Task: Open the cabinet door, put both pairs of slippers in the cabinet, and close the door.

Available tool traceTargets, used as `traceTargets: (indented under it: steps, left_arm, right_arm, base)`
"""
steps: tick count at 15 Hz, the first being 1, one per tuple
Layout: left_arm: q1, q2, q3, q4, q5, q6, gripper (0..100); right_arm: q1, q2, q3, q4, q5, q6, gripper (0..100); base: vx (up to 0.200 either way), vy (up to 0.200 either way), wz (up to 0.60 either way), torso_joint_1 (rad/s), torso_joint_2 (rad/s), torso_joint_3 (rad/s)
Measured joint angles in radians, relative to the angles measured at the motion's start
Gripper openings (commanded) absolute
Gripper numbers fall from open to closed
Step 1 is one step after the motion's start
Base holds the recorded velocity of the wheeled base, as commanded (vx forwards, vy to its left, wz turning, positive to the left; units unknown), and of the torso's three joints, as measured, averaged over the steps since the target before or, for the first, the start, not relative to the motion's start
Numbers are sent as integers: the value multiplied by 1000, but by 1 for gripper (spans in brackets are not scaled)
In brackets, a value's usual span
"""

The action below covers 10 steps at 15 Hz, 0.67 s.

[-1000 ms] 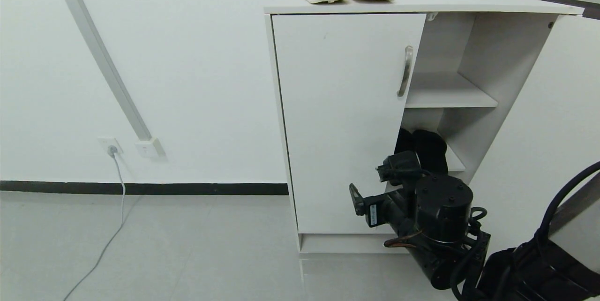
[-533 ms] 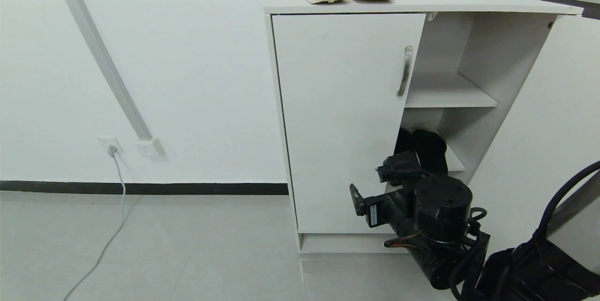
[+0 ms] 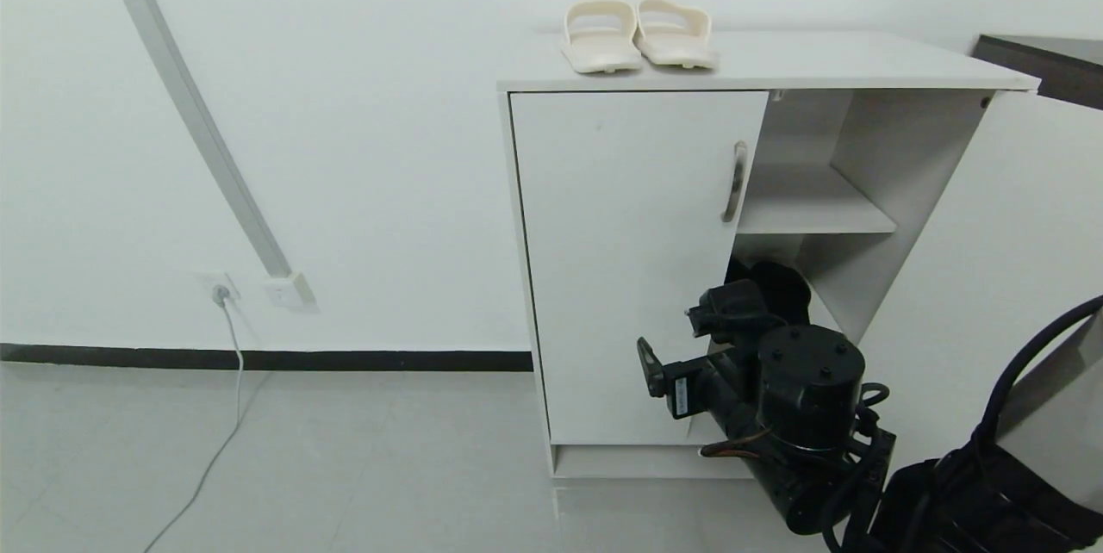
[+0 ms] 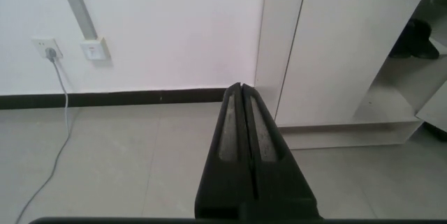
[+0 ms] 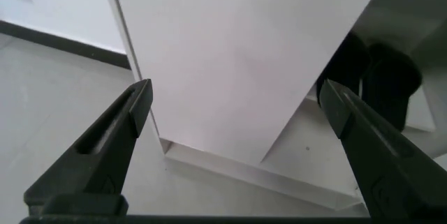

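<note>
As the fingers of the right end effector [image 5: 236,91] are spread wide apart with nothing between them, it is judged to be free for a grasp. It is held low, just in front of the closed left door [image 3: 629,260] of the cabinet [image 3: 862,60]. The left end effector [image 4: 241,91] is seen with its fingers pressed together, empty, above the floor [image 4: 140,161] and apart from the cabinet.

The black slippers [image 5: 391,77] are found inside the open right half, below the upper shelf [image 3: 810,210]. The cream slippers [image 3: 639,34] are lying side by side on the top of the cabinet.

The cream pair is expected to be light, soft and somewhat bendable, probably of foam, with a smooth surface that may slip. A hold on the two inner edges pressed together, or on a strap, is thought to be the safest, so that both can be lifted at once.

The black pair is partly covered by the right arm [image 3: 810,381] and by the edge of the closed door, so it cannot be told how deep it is pushed in. The open right door [image 3: 991,277] is cut off at the edge of the head view, and its handle cannot be made out.
</note>
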State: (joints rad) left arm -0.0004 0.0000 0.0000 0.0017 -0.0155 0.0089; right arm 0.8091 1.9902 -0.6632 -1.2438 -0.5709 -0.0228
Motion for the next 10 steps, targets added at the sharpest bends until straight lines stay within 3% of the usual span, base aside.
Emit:
traceTargets:
  steps: [10]
  left_arm:
    - [0,0,0,0,0,0,0]
  right_arm:
    - [-9,12,5,-17,-1,-3,100]
  base:
    - [0,0,0,151,-475,-328]
